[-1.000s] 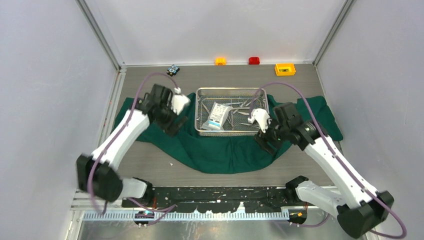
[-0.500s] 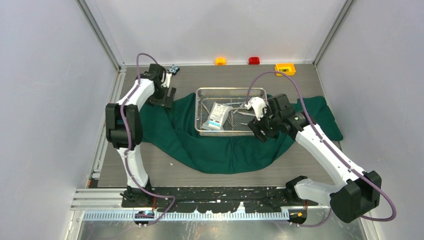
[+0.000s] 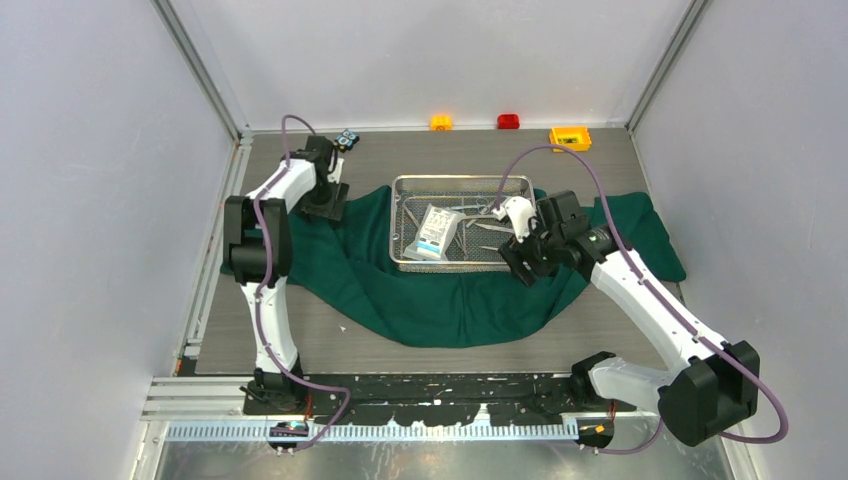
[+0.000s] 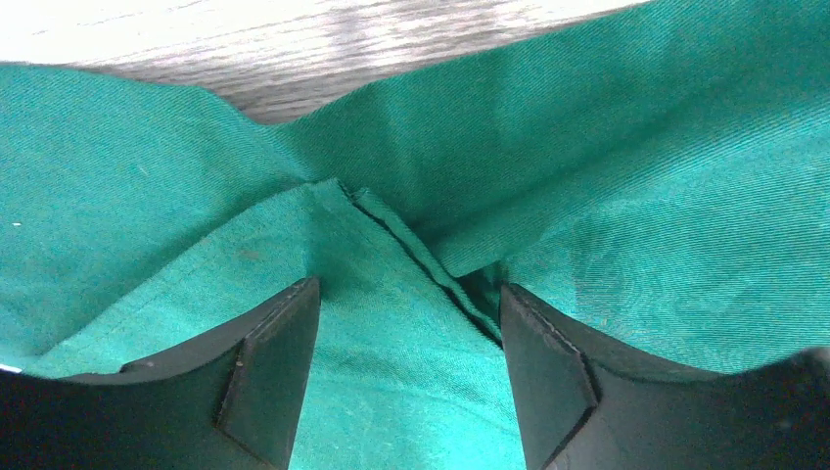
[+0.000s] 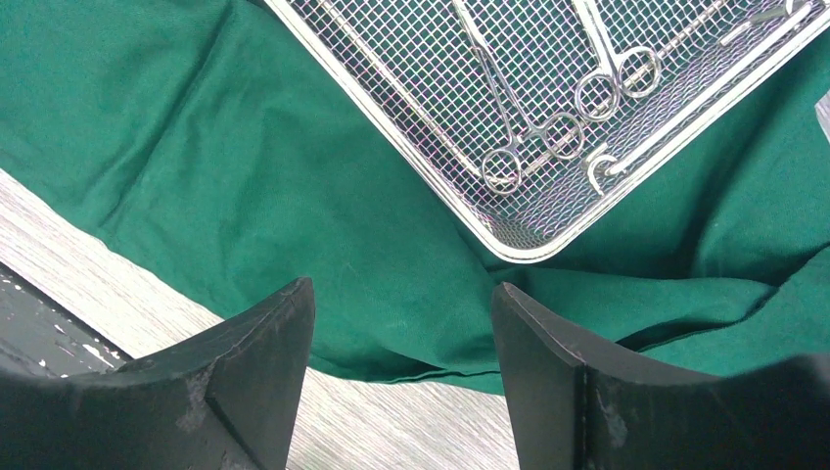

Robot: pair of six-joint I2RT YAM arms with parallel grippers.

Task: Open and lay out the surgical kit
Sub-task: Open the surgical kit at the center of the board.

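The dark green drape [image 3: 440, 300] lies spread across the table under the wire-mesh tray [image 3: 395, 240]. A flat white pouch [image 3: 437, 232] and slim silver forceps [image 3: 480, 210] lie inside the tray. My left gripper [image 3: 325, 205] is down on the drape's far left corner. In the left wrist view its jaws stand apart astride a hemmed fold of drape [image 4: 391, 225], so the left gripper [image 4: 409, 323] is open. My right gripper [image 3: 522, 262] hovers open by the tray's near right corner. The right wrist view shows the right gripper [image 5: 401, 323] above the drape [image 5: 245, 147], with the tray rim [image 5: 519, 253] and ring-handled forceps [image 5: 533, 137] ahead.
A yellow box [image 3: 570, 138], an orange block [image 3: 441, 122] and a red block [image 3: 509, 121] sit along the back wall. A small black and blue object [image 3: 347, 138] lies just behind the left gripper. Grey walls close in both sides.
My left arm swung from beside the tray out to the drape's far left corner and came down onto the cloth, its jaws narrowing a little. The right gripper edged towards the tray.
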